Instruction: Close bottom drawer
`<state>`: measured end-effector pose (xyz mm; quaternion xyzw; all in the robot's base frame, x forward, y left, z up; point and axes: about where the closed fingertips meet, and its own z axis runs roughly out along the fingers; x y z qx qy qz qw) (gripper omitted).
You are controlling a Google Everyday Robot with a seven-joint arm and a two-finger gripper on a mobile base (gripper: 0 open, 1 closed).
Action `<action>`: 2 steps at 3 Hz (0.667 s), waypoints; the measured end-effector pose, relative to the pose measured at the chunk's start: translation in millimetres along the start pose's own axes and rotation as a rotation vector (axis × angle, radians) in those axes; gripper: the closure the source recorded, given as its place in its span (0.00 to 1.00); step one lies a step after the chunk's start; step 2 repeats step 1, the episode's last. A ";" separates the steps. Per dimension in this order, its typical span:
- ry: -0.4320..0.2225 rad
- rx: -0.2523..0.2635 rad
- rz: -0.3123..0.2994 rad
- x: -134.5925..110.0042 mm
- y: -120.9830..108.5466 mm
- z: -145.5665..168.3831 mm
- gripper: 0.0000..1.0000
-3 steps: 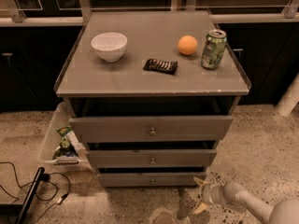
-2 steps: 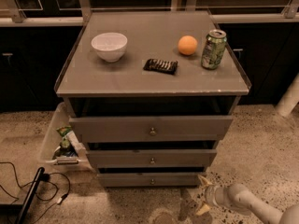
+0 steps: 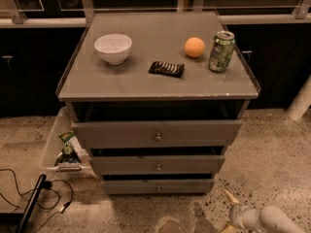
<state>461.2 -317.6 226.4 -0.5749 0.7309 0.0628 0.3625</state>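
The bottom drawer (image 3: 158, 186) is the slimmest grey front, lowest on the grey cabinet (image 3: 160, 79), with a small brass knob (image 3: 158, 189) at its centre. A thin dark gap shows above its front. My gripper (image 3: 226, 211) is low at the right, near the floor, to the right of the drawer's right end and apart from it. Its two yellowish fingers (image 3: 229, 197) are spread and hold nothing. The white arm (image 3: 267, 220) runs off the lower right corner.
The mid-sized drawer (image 3: 158, 164) and the tallest drawer (image 3: 156, 133) sit above. On top are a white bowl (image 3: 113, 47), a dark snack bar (image 3: 166, 69), an orange (image 3: 194, 47) and a green can (image 3: 221, 51). A clear bin (image 3: 60, 149) and cables (image 3: 29, 198) lie at the left.
My gripper has moved right and a little up, away from the bottom drawer's right end. The drawers look unchanged.
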 end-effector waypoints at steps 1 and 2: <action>0.001 0.000 0.012 3.4 5.9 -3.2 0.00; 0.001 0.000 0.012 3.4 5.9 -3.2 0.00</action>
